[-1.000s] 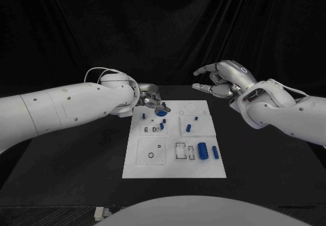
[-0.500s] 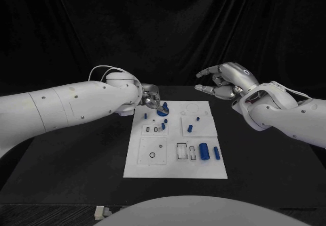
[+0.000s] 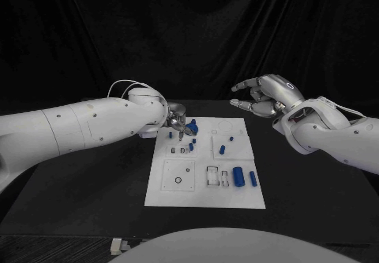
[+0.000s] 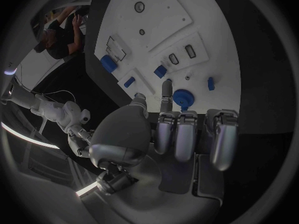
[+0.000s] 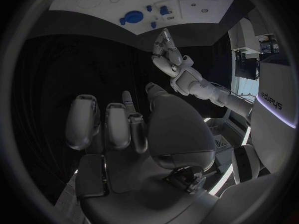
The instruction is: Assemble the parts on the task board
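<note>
The white task board [image 3: 178,197] lies in the middle of the black table. A round blue part [image 3: 192,130] stands near its far left corner. My left hand [image 3: 178,125] hovers low just left of this part. In the left wrist view one stretched finger [image 4: 166,90] ends right beside the round blue part [image 4: 182,98], the thumb is apart from it, and nothing lies between them. My right hand [image 3: 264,96] is raised beyond the board's far right corner, fingers curled and empty. In the right wrist view the board [image 5: 87,2] lies far beyond that hand [image 5: 134,129].
A large blue cylinder [image 3: 239,176] and a slimmer one [image 3: 252,177] lie on the board's right side. Small blue pieces [image 3: 222,148] [image 3: 190,147] sit in the middle plates. Black table surrounds the board.
My left hand has drawn slightly left off the round blue part, which stays on the board. My right hand has drifted a little to the right.
</note>
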`<state>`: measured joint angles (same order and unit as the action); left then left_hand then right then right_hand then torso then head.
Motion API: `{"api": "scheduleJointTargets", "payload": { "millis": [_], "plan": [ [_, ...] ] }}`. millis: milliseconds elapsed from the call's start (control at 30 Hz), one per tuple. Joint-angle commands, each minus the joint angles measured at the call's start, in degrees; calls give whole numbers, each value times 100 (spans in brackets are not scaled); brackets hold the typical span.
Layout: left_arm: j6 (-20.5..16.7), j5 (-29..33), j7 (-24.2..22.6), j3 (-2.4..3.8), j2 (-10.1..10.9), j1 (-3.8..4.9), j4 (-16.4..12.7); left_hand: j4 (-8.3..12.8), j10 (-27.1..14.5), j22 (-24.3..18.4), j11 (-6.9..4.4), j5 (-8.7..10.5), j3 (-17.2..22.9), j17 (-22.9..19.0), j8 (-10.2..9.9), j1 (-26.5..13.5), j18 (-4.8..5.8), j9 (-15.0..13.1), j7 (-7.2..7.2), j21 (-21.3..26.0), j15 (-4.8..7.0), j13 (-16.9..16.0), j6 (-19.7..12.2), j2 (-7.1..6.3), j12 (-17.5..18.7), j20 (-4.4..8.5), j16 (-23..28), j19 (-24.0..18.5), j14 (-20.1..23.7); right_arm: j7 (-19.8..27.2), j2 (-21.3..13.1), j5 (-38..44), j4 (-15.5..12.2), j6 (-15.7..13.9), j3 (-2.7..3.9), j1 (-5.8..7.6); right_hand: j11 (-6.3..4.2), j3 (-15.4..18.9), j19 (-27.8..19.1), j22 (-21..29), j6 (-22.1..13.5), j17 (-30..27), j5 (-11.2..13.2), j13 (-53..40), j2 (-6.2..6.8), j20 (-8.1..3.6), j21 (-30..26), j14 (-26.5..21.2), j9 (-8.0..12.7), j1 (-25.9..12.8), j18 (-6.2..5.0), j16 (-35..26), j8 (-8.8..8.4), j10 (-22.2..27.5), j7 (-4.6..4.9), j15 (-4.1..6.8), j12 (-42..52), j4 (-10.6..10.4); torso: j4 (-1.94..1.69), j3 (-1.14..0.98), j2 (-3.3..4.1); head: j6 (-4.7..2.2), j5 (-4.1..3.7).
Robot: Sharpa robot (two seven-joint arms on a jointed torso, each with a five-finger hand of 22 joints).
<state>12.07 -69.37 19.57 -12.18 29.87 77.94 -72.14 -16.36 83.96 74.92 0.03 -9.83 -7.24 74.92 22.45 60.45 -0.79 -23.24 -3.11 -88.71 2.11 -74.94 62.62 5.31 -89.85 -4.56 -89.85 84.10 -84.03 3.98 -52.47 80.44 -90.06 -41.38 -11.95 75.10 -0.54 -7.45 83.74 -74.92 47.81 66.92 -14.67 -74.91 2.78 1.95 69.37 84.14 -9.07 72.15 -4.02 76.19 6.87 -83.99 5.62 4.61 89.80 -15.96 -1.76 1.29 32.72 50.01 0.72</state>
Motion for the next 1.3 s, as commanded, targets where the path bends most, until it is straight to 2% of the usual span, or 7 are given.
{"api": "scheduleJointTargets", "payload": {
  "millis": [33, 133, 333, 500, 633, 767, 1300],
  "plan": [
    [201, -13, 145, 4, -44, -44, -10, -5, 604, 1327, -73, -18, -15, 1508, 138, -82, 13, -283, 53, -13, 74, -1506, 14, 16, -15, 75, -15, 358, -597, -104, -5, 5, 6, 13, 4, -19, 19, -45, 34, -819, 29, 5, -59, -1470, -45, -1, 0, 217, 12, 17, -33, 15, 22, -579, -2, -33, 1, 5, 10, 0, -5, -1, 40],
    [152, -13, 127, 4, -86, -105, 11, -5, 604, 1319, -110, -11, -19, 1508, 257, -123, 9, -588, 85, -3, 110, -1506, -25, 39, -15, 117, -15, 347, -597, -99, -1, 5, 13, 21, 4, -30, 21, -48, 32, -817, 32, 2, -79, -1472, -50, -1, -9, 217, 14, 21, -35, 14, 23, -580, 0, -33, 2, 5, 12, 1, -8, -1, 62],
    [-74, -13, 39, 4, -181, -226, 131, 5, 604, 1324, -126, -26, -16, 1508, 305, -105, 11, -752, 101, -4, 127, -1506, -51, 27, -15, 134, -15, 353, -597, -62, -12, 5, 3, -21, 4, -42, 28, -59, 36, -823, 56, 6, -172, -1477, -56, 2, -8, 218, 24, 43, -34, 19, 31, -583, 10, -39, 5, 13, 10, 3, -15, -1, 91],
    [-154, -13, 19, 4, -256, -293, 236, -1, 604, 1315, -132, -31, -11, 1508, 327, -108, 7, -848, 107, 4, 135, -1506, -74, 39, -15, 143, -15, 340, -597, -61, -13, 5, 21, -3, 5, -45, 30, -62, 34, -822, 61, 0, -199, -1476, -58, 3, -16, 217, 27, 46, -35, 16, 32, -582, 12, -40, 4, 13, 15, 2, -15, -1, 126],
    [-194, -13, 16, 4, -301, -348, 300, 19, 604, 1315, -159, -70, 15, 1508, 472, -38, 6, -1268, 135, 10, 161, -1506, -158, 19, -15, 171, -15, 338, -597, -70, -8, 5, 34, 31, 5, -46, 30, -62, 34, -822, 61, 0, -199, -1476, -58, 3, -16, 217, 27, 46, -35, 16, 32, -582, 12, -40, 4, 13, 20, 3, -15, -1, 141],
    [-190, -13, 15, 4, -341, -388, 348, 28, 604, 1294, -160, -78, 40, 1508, 507, 19, -2, -1529, 131, 31, 166, -1506, -283, 6, -15, 180, -15, 308, -597, -80, -1, 5, 46, 63, 5, -47, 31, -64, 36, -825, 65, -3, -217, -1479, -62, 3, -12, 217, 29, 46, -34, 15, 33, -584, 14, -41, 5, 12, 28, 1, -16, -1, 161],
    [-76, -13, 37, 5, -528, -444, 541, 60, 604, 1276, -146, -121, 94, 1508, 450, 114, -10, -1683, 112, 50, 155, -1506, -400, 13, -15, 175, -15, 280, -597, -142, 8, 5, 78, 152, 5, -47, 33, -65, 37, -826, 68, 1, -225, -1479, -66, 4, -10, 217, 30, 42, -34, 18, 34, -584, 16, -42, 6, 7, 33, 1, -22, -1, 177]
  ]
}}
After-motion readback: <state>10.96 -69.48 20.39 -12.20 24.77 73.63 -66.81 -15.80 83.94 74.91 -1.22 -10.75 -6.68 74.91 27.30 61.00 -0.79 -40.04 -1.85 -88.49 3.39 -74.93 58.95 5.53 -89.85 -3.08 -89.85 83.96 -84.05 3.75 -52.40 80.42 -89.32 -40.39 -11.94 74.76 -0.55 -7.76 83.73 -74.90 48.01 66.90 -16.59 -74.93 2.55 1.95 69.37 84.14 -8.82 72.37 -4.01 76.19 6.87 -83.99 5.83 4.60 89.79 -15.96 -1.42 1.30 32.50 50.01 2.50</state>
